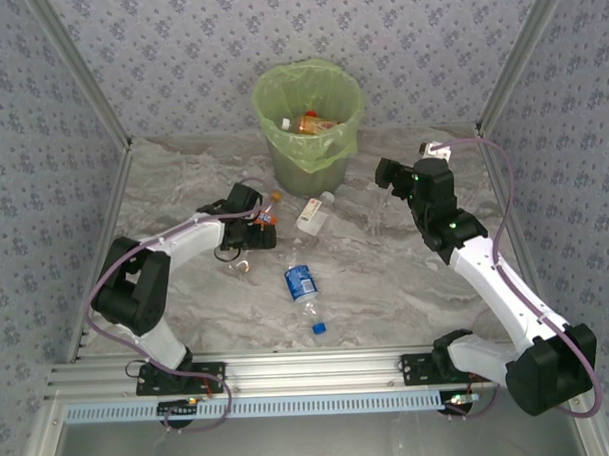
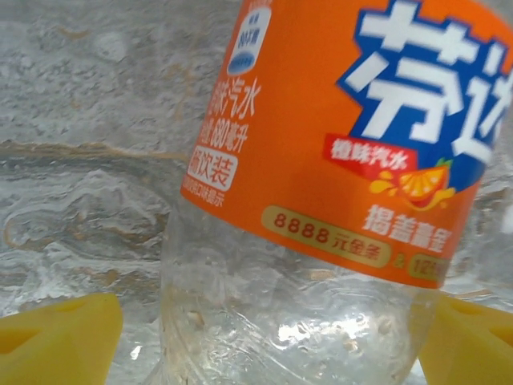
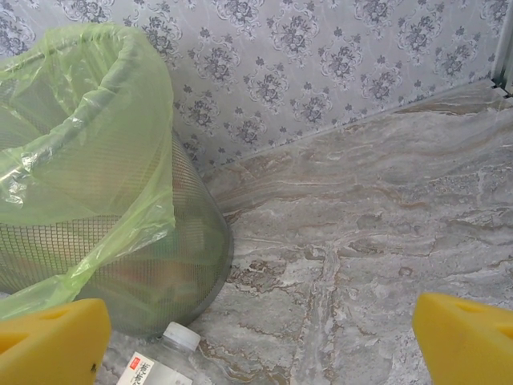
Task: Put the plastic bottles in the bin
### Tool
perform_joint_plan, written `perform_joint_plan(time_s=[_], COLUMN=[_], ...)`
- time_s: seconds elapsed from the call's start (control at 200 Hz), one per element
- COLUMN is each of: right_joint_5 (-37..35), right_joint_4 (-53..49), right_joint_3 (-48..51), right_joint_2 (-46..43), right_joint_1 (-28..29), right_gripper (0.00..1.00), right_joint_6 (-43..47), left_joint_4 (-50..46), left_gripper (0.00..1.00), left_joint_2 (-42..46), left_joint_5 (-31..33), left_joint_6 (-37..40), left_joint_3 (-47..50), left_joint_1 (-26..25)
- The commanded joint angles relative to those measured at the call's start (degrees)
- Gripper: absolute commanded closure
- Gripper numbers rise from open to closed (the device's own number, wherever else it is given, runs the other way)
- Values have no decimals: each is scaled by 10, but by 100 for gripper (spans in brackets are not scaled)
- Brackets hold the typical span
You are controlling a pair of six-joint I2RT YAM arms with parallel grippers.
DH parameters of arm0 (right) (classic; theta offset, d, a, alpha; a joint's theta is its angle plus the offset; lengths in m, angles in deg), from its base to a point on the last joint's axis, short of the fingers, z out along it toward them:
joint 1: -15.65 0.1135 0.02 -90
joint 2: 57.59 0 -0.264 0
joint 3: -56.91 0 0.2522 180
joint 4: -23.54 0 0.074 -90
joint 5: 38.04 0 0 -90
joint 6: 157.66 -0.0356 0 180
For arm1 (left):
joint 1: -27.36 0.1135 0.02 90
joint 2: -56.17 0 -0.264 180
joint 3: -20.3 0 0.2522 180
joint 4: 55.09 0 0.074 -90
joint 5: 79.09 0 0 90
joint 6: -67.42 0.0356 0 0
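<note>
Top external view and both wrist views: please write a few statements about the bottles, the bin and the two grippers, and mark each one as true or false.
1. Some bottles already lie inside the bin. True.
2. The blue-labelled bottle stands upright. False: it lies on its side on the table.
3. The orange-labelled bottle sits between the jaws of the left gripper. True.
4. The right gripper holds a bottle. False: its jaws are open, with nothing between them.
</note>
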Motion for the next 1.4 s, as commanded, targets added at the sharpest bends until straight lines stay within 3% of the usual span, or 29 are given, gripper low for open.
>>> perform_joint_plan(time_s=[0.0, 0.12, 0.5, 0.899, 1.049, 1.244, 1.399], right_joint_5=[2, 7, 6, 19, 10, 13, 21], right_joint_4=[4, 6, -4, -3, -7, -7, -1], right_joint_3=[1, -4, -10, -17, -23, -22, -21], right_joint_2=[4, 11, 10, 14, 15, 15, 15], right_joint_1=[-1, 0, 3, 10, 17, 17, 20], right_gripper=[1, 1, 1, 1, 1, 1, 1], right_joint_6=[-13, -18, -17, 4, 13, 14, 19], left_joint_4=[20, 30, 0, 21, 19, 23, 24], left_gripper=[8, 8, 16, 21, 30, 32, 43], left_joint_2=[19, 11, -49, -65, -67, -50, -32], left_joint_5=[-53, -82, 19, 27, 33, 34, 34], left_joint_6=[18, 33, 23, 37, 44, 43, 43], left_joint_3=[14, 12, -23, -14, -19, -17, -13], left_joint_1=[1, -6, -9, -10, -9, -10, -10])
